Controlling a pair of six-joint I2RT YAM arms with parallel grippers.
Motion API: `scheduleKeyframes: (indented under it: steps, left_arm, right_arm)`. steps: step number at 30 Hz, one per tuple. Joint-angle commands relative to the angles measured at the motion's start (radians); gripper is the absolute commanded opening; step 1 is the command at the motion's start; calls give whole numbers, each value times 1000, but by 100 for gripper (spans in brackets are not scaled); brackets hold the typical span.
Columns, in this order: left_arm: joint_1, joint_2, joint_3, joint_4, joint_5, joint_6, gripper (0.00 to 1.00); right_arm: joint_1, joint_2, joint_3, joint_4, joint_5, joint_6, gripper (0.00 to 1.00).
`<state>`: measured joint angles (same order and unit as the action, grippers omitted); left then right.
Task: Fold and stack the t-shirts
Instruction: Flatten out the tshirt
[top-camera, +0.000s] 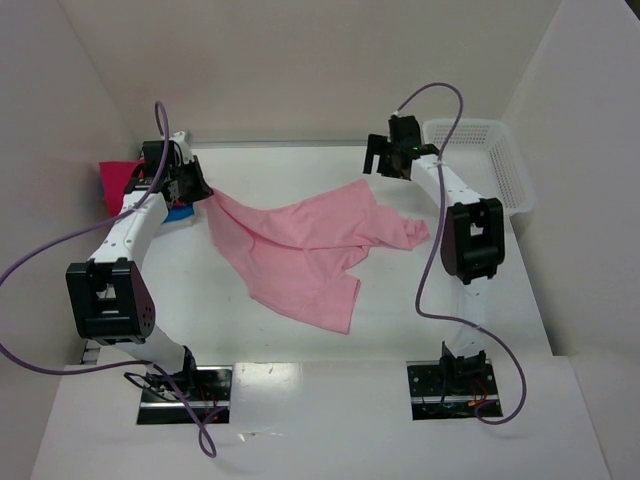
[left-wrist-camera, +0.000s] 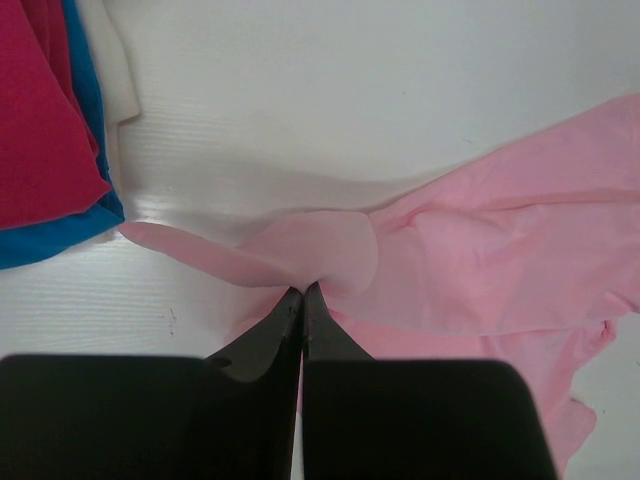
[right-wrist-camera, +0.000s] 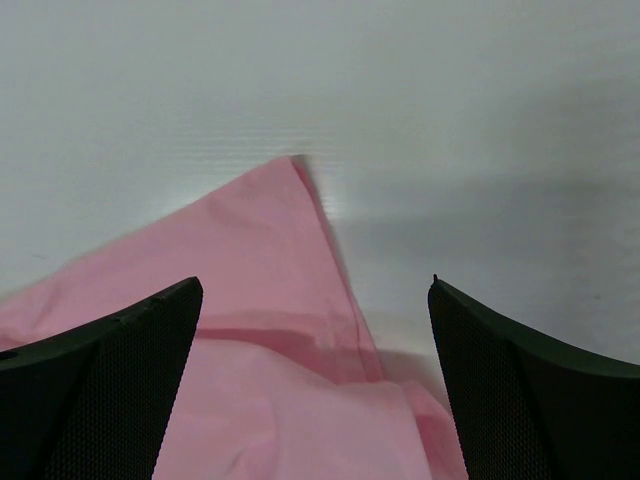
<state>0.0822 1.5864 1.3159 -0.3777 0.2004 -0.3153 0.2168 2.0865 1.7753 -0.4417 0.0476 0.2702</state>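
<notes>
A light pink t-shirt (top-camera: 305, 245) lies crumpled across the middle of the table. My left gripper (top-camera: 198, 190) is shut on its left corner, and the pinched cloth (left-wrist-camera: 330, 250) bulges just past the fingertips. Folded magenta (left-wrist-camera: 40, 110) and bright blue (left-wrist-camera: 60, 235) shirts sit stacked at the far left, the magenta one (top-camera: 115, 180) partly hidden by the left arm. My right gripper (top-camera: 385, 160) is open and empty, hovering above the shirt's far corner (right-wrist-camera: 290, 230), with its fingers (right-wrist-camera: 110, 370) spread on either side of it.
A white mesh basket (top-camera: 480, 160) stands at the back right against the wall. White walls close in the table at the left, back and right. The arm bases (top-camera: 185, 385) sit at the near edge.
</notes>
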Motion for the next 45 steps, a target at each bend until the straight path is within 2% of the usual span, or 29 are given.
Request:
scheduleKeyframes:
  steps: [1, 4, 13, 18, 23, 28, 34, 42, 45]
  left_arm:
    - [5, -2, 29, 13, -6, 21, 0]
    - [5, -2, 29, 13, -6, 21, 0]
    - [5, -2, 29, 13, -6, 21, 0]
    - [5, -2, 29, 13, -6, 21, 0]
    - [5, 7, 29, 3, -6, 21, 0]
    - [5, 7, 29, 3, -6, 21, 0]
    - [5, 7, 29, 3, -6, 30, 0]
    - [5, 17, 29, 3, -6, 30, 0]
    - [5, 17, 29, 3, -6, 30, 0]
  right_arm:
    - [47, 108, 150, -14, 20, -34, 99]
    - [70, 208, 265, -78, 44, -34, 99]
    - [118, 335, 396, -113, 190, -43, 98]
    - [118, 392, 476, -138, 196, -52, 86]
    - [128, 429, 503, -180, 233, -52, 81]
    - [128, 432, 492, -180, 233, -52, 79]
    - [128, 458, 503, -180, 222, -52, 69]
    - [128, 468, 503, -180, 213, -52, 64]
    - [128, 477, 513, -180, 204, -52, 53]
